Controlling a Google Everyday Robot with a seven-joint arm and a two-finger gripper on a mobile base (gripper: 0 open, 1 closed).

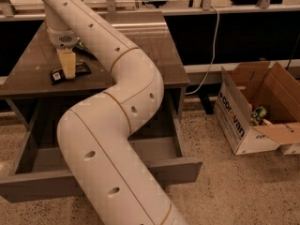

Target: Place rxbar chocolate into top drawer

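Note:
The rxbar chocolate (83, 69), a flat black wrapper with white marks, lies on the left part of the dark table top (154, 46). My gripper (68, 68) points straight down onto the middle of the bar, covering part of it. The top drawer (178, 168) is pulled out wide open below the table top. My white arm crosses over its middle and hides much of its inside.
A bit of a green thing (81, 44) shows behind my wrist on the table. A white-sided cardboard box (233, 121) with open flaps stands on the speckled floor at the right. A white cable (214, 41) hangs behind the table.

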